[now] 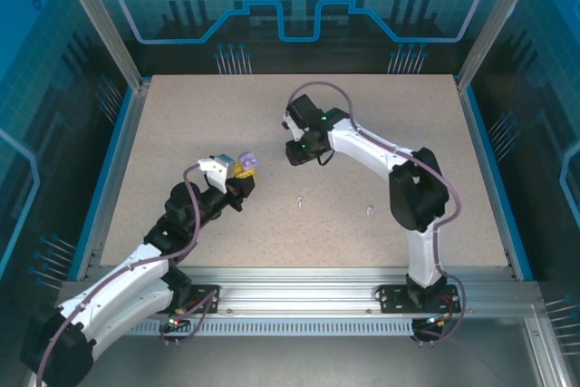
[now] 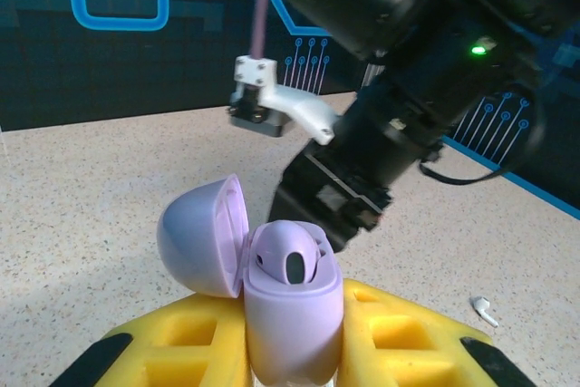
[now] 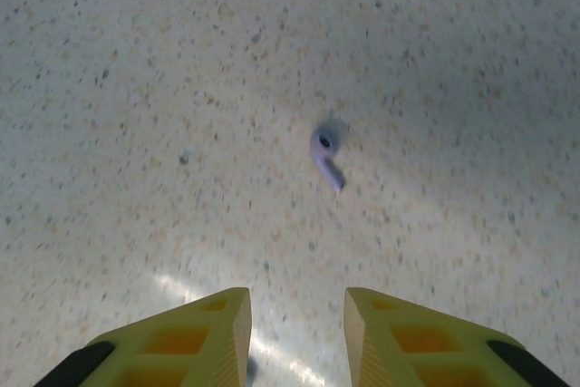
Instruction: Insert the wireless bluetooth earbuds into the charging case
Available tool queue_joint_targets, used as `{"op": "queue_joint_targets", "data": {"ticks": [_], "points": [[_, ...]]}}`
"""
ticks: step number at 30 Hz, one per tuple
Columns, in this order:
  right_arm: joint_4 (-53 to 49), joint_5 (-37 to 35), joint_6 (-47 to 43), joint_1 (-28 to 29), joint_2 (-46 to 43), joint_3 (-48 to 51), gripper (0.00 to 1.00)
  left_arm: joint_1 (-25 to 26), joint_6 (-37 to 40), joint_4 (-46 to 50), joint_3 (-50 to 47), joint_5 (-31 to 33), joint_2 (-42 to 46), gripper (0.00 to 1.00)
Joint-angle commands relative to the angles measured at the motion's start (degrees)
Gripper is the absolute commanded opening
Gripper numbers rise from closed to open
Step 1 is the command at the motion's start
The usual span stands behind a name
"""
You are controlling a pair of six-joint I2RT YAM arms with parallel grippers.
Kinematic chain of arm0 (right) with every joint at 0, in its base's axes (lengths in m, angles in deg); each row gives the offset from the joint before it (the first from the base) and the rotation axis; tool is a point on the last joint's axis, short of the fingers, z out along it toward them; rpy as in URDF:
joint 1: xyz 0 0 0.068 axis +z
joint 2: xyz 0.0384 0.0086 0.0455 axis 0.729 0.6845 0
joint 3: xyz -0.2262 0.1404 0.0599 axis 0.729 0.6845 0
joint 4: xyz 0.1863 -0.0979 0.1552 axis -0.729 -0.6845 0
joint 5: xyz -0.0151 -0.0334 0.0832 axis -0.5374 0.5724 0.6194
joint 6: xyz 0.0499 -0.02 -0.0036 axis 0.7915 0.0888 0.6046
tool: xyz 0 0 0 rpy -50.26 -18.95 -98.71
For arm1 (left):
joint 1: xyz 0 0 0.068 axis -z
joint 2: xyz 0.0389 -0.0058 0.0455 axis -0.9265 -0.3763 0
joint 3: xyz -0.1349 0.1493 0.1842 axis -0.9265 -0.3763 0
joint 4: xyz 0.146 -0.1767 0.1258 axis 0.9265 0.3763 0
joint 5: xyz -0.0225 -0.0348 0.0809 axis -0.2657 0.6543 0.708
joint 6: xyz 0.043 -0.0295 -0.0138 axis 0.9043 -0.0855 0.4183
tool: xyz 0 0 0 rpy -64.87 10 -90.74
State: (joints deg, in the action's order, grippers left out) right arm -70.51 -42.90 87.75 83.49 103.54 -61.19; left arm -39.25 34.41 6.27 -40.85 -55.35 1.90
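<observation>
1. The right gripper (image 3: 294, 333) is parted, with nothing between the jaws. The loose purple bud (image 3: 326, 156) is tiny and rounded, so it could be flicked away or pinched askew if the jaws are closed off-centre.
2. The left gripper (image 2: 294, 346) is clamped on the case (image 2: 292, 314), lid (image 2: 204, 237) open, with a seated purple bud (image 2: 288, 260) inside. The case could be twisted in the grip if the next bud is pressed in off-line.
3. The loose purple bud is seen on the table (image 3: 136, 88) ahead of the right fingertips, slightly right of the gap and not touching them.
4. Two white buds (image 1: 299, 199) (image 1: 369, 210) are left nearer the bases, well apart from both grippers.
</observation>
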Motion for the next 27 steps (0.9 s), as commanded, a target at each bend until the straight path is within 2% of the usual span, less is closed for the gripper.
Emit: {"op": "queue_joint_targets", "data": {"ticks": [1,14,27], "points": [[-2.09,-0.51,-3.47,0.15,4.46,-5.25,0.33,-0.35,-1.05,0.26,-0.75,0.95,0.60,0.24],[-5.05,-0.90,-4.95,0.14,18.43,-18.31,0.34,-0.44,-0.50,0.42,-0.39,1.19,-0.03,0.25],[-7.88,-3.29,-6.05,-0.37,24.09,-23.21,0.33,-0.43,-0.58,0.16,-0.57,1.23,0.20,0.25]]}}
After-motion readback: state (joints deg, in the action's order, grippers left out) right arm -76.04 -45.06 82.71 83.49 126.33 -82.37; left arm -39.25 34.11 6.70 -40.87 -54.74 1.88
